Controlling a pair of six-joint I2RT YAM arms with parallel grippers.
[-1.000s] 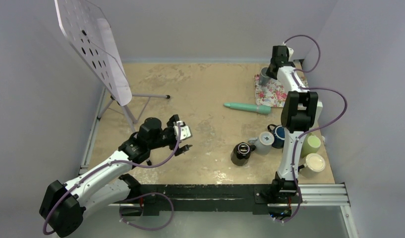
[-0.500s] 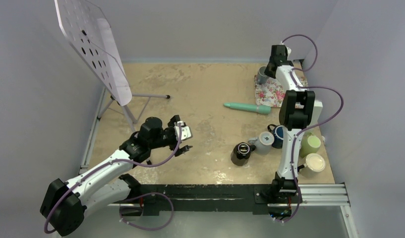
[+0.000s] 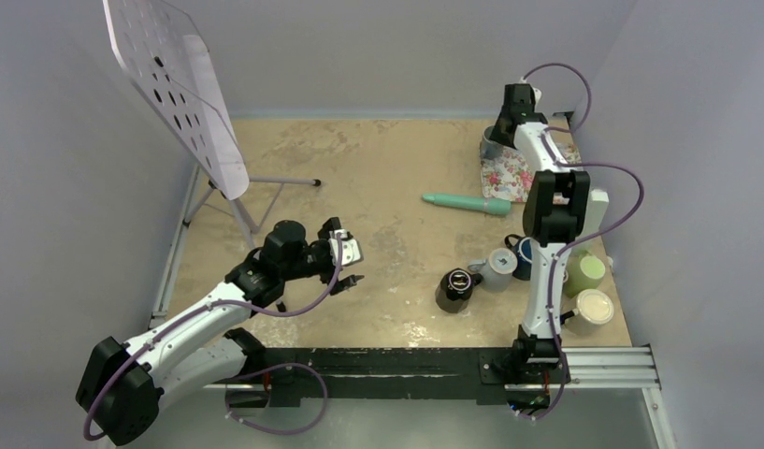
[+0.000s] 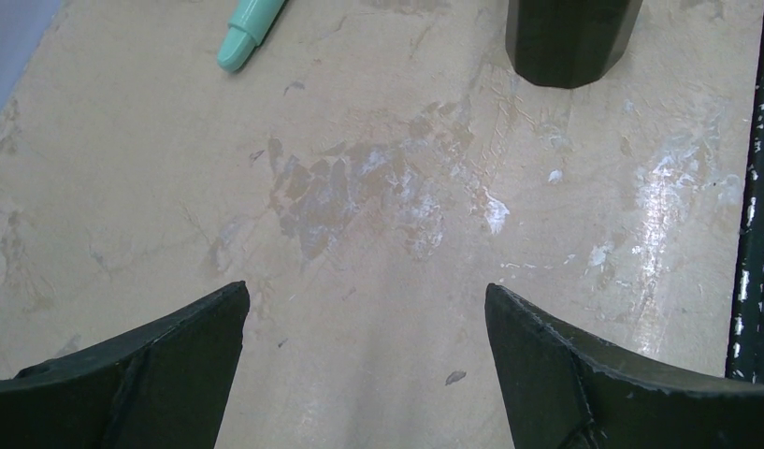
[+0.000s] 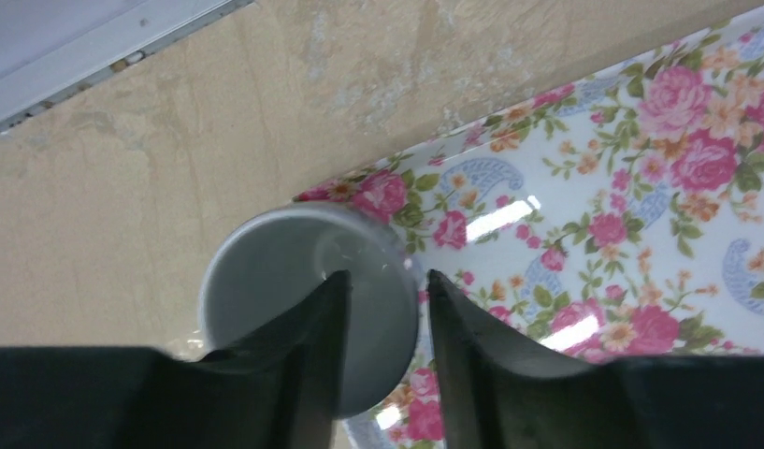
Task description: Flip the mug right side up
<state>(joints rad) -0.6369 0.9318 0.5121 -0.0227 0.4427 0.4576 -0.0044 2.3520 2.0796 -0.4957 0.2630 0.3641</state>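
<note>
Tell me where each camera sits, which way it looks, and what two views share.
Top external: fixed above and behind the bases, looking down on the table; both arms show.
Left wrist: on the left arm, looking down at the table; the two fingers of the left gripper show.
Right wrist: on the right arm, looking down into the grey mug on the floral mat; the right gripper straddles its wall.
Shared: left wrist and top external both see the teal pen and black mug.

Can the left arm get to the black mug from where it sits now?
Probably yes. The left gripper hovers open above bare table, and its wrist view shows nothing between it and the black mug ahead. The teal pen lies off to the side, clear of that path.
</note>
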